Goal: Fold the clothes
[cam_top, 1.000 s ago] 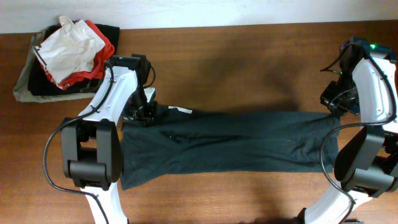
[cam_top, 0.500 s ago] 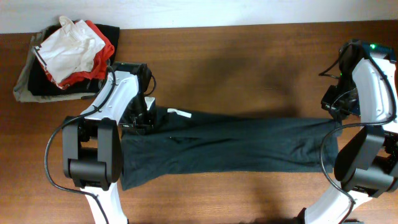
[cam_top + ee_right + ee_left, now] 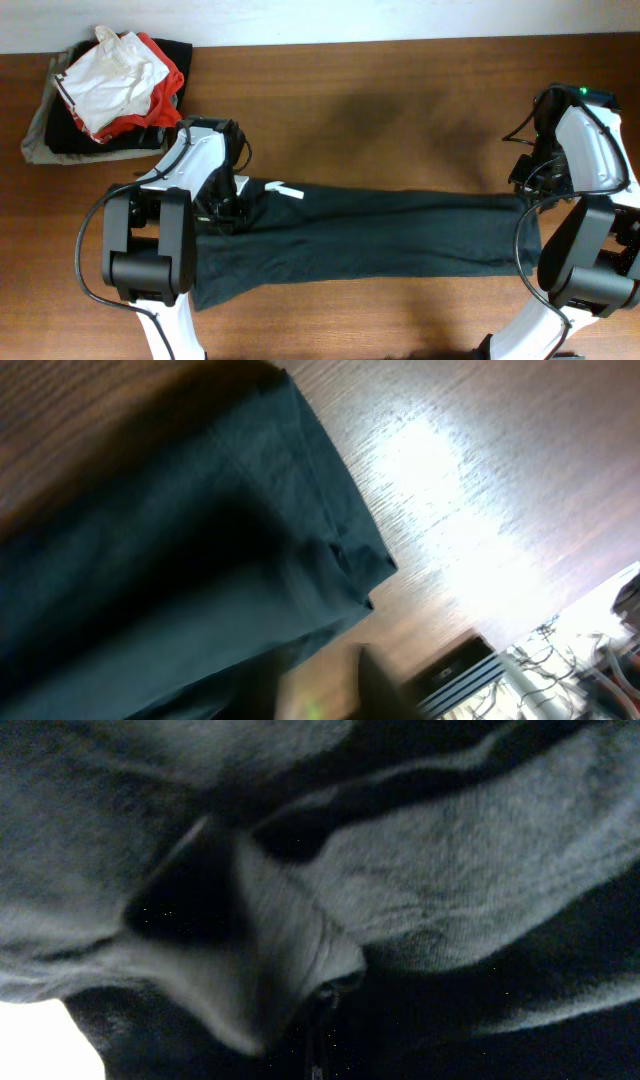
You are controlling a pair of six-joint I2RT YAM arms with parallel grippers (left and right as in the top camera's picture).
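While the left tool (image 3: 228, 200) clamps the T-shirt (image 3: 380, 235) at its collar end and the right tool (image 3: 527, 178), gap I cannot tell, sits at the hem, the long fold looks done; next, bring the ends together.

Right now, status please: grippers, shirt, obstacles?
Left gripper shut on T-shirt. Right gripper at opposite end, state unclear. T-shirt lies as long band. Clothes pile apart.
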